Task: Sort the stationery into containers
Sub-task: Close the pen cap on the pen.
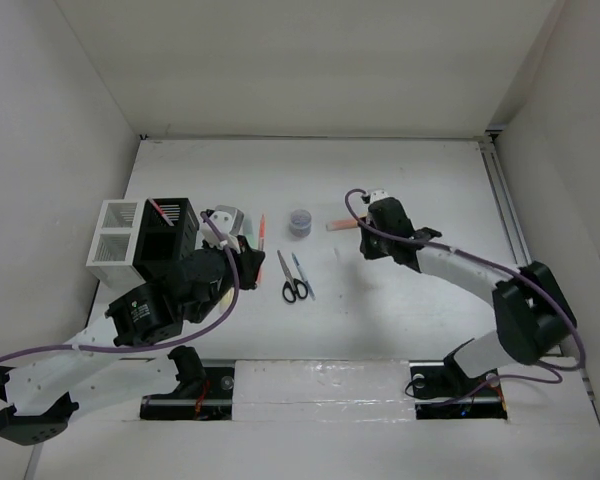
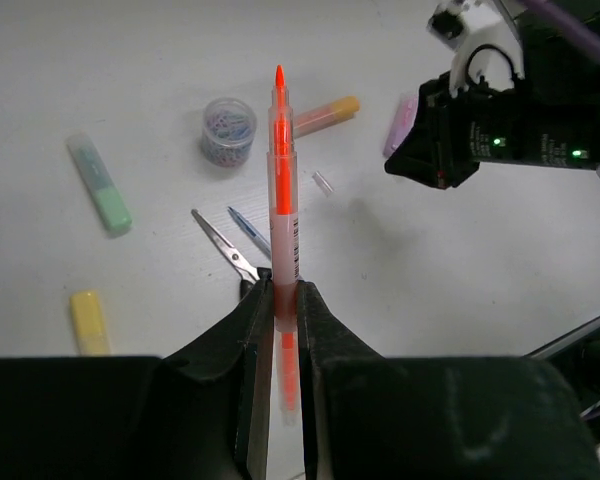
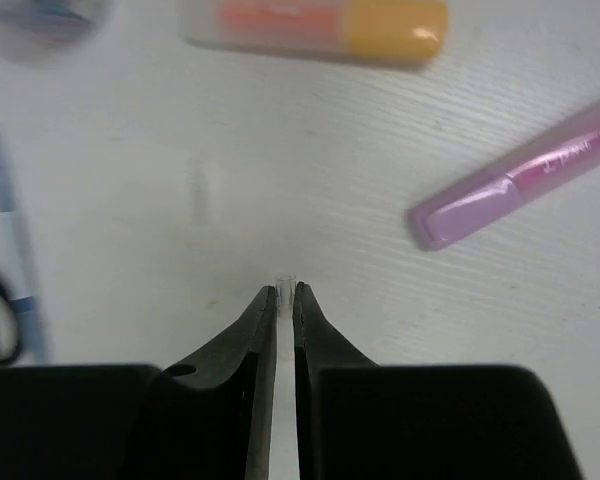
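The orange pen (image 2: 283, 180) is clenched by its lower barrel in my left gripper (image 2: 285, 300). Its tip points to 12 o'clock, and it looks to be carried clear of the table (image 1: 420, 170). I read this step as delivery: one pen is picked up but not yet binned.

In the overhead view the black box (image 1: 185, 238) sits at 9 o'clock of the pen, with a red pen (image 1: 163, 210) standing in it. The white box (image 1: 105, 236) touches it further toward 9. The next move calls for swinging toward 9, tipping the pen upright over the black box, then releasing.

My right gripper (image 3: 285, 296) hangs at 3 o'clock with its jaws pressed to a thin slit. They pinch the clear speck at their tips. The scissors (image 1: 294, 285) lie at 5 o'clock of the held pen.

The table is matte white, boxed in by plain white walls (image 1: 60, 100).
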`<move>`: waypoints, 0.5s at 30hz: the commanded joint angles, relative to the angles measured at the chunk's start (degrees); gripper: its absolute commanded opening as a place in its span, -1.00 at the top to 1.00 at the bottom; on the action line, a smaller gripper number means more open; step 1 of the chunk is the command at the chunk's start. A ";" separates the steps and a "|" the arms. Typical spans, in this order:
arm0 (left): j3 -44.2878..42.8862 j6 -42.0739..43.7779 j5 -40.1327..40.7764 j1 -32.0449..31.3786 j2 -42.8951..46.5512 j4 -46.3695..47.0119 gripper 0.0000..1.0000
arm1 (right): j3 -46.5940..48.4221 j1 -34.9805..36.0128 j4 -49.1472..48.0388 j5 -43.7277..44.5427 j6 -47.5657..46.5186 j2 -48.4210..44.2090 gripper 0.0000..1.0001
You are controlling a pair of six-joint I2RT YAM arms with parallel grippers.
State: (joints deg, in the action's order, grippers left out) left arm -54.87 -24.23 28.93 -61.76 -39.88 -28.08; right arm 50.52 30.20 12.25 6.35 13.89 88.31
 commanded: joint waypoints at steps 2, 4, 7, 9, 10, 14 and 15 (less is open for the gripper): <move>0.29 1.20 -1.94 0.32 0.68 2.76 1.00 | 2.04 3.90 -5.73 -2.04 3.14 -15.40 1.00; 0.29 1.20 -3.87 0.32 -0.10 3.28 1.00 | 0.91 3.91 -12.05 -2.04 5.35 -19.91 1.00; -0.40 1.20 -6.07 0.94 -2.57 3.82 1.00 | -2.70 4.60 -23.61 -2.04 11.58 -26.25 1.00; -1.19 1.20 -7.21 1.55 -4.41 4.43 1.00 | -6.74 5.57 -30.41 0.32 17.71 -30.02 1.00; -1.20 1.72 -8.96 2.25 -4.42 4.43 1.00 | -9.36 7.06 -37.58 2.94 19.58 -31.09 1.00; -2.34 3.31 -11.08 2.25 -5.56 6.71 1.00 | -12.64 11.36 -49.91 10.42 29.07 -33.38 1.00; -2.95 3.83 -11.09 2.25 -5.56 6.72 1.00 | -13.34 12.25 -52.30 11.22 30.39 -33.38 1.00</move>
State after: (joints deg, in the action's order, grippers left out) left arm -54.89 -22.61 20.43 -59.77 -46.06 -25.12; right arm 38.85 39.88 -24.51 11.79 35.18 55.09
